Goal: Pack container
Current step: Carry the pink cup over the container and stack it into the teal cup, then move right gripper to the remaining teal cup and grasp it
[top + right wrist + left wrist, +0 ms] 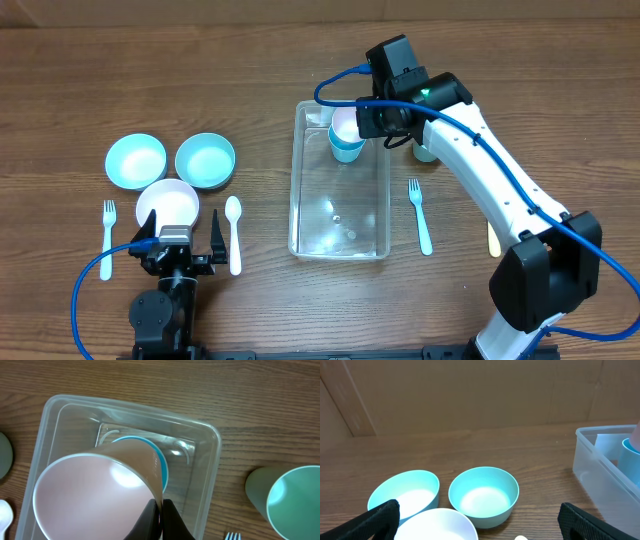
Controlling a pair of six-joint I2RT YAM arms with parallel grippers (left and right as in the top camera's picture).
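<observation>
The clear plastic container lies at the table's middle; it also shows in the right wrist view and at the right edge of the left wrist view. A blue cup stands in its far end. My right gripper is shut on the rim of a pink cup, holding it tilted over the blue cup. In the overhead view the pink cup sits above the blue one. My left gripper is open and empty, low over the bowls.
Two light-blue bowls and a white bowl stand at the left, with a fork and a white spoon. A green cup and a fork lie right of the container.
</observation>
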